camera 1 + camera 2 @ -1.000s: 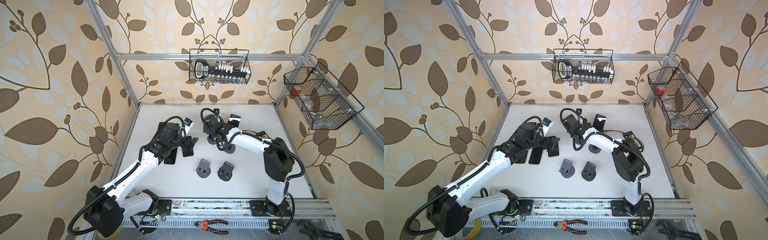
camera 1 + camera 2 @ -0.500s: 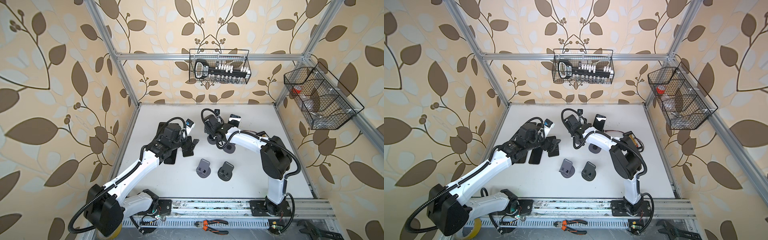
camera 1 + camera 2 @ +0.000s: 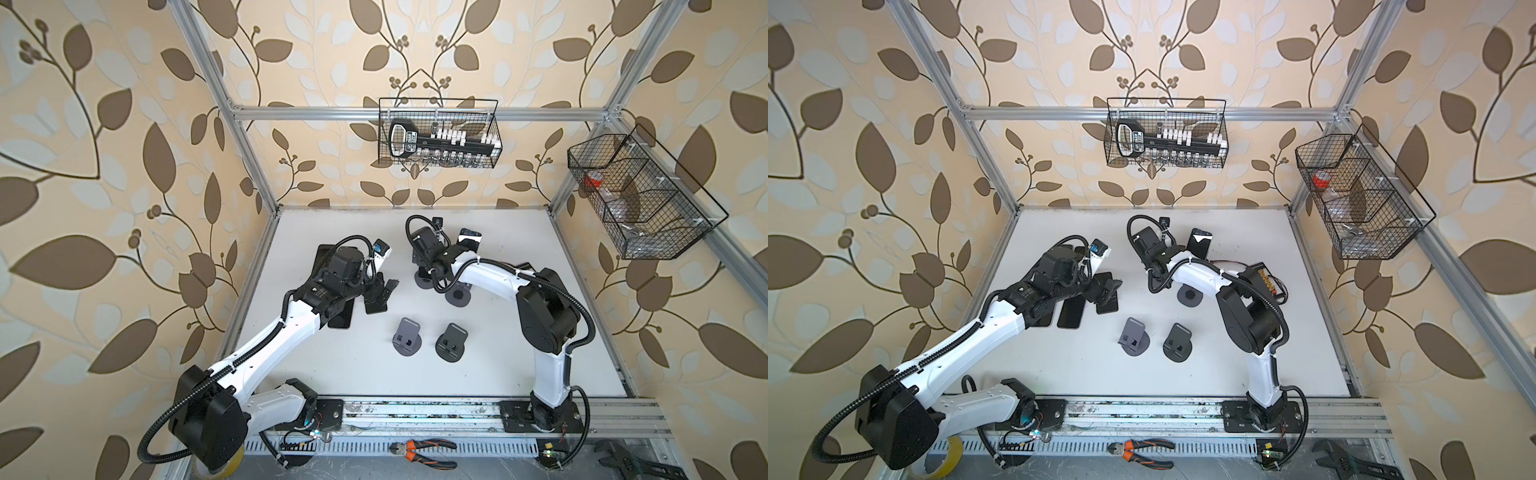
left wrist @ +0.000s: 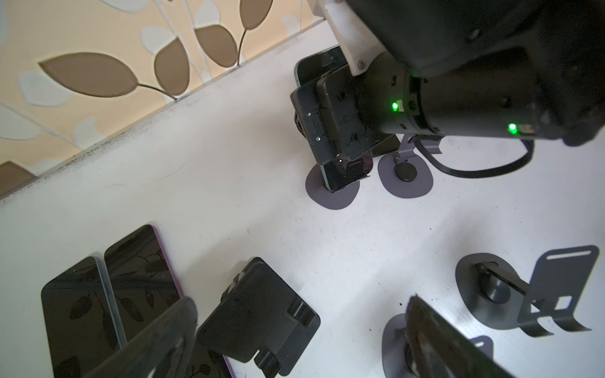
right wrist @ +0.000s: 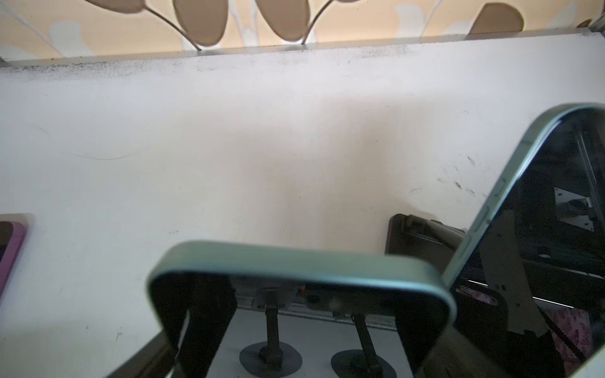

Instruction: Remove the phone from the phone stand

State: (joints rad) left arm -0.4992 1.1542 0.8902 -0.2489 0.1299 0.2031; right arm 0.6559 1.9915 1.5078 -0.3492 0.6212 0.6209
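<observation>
1. Here, a white desk sits inside a metal frame walled with leaf-patterned paper; two white and black robot arms reach in from its near edge.
2. The phone (dark screen, greenish rim) leans on its phone stand, towards the far middle of the desk.
3. The right claw straddles the phone from above, a finger on either side; whether the fingers press on it I cannot tell.
4. The left claw hovers with its fingers spread wide, holding nothing, apart from the phone; below it a black holder lies flat on the desk.
5. Two flat phones lie side by side next to that holder; a second phone leans on another stand just beside the right claw; two empty stands sit nearer the front.
</observation>
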